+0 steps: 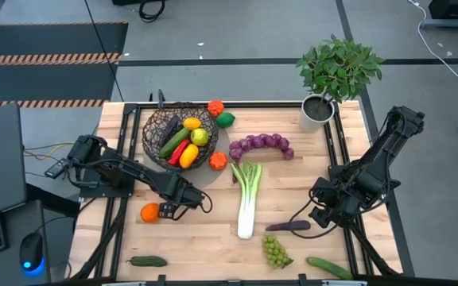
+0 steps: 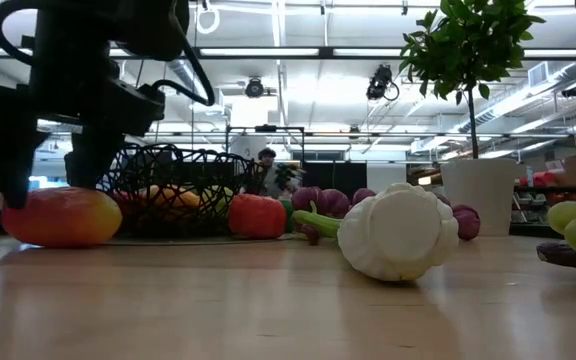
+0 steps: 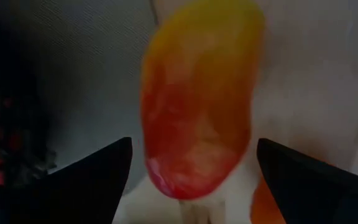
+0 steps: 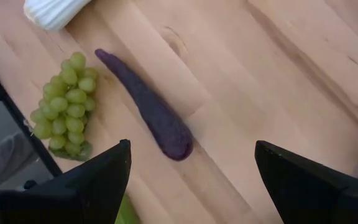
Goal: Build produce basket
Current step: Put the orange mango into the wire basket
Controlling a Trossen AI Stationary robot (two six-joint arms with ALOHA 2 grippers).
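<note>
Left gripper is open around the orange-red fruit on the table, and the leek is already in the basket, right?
Not quite. The leek is not in the basket; it lies on the table to its right, as the high view shows. The rest holds: the left gripper is open around the orange-red fruit on the table.

Two dark fingers [image 4: 86,186] stand wide apart over the pale wooden table [image 4: 278,81], with nothing between them. Ahead of them lies a long purple vegetable [image 4: 148,109] — thin at one end, thick and rounded at the other — flat on the boards. Just beside it, not touching, sits a bunch of green grapes [image 4: 64,106] near the table's dark edge. The white end of a leek [image 4: 51,11] shows at the border, apart from both.
</note>
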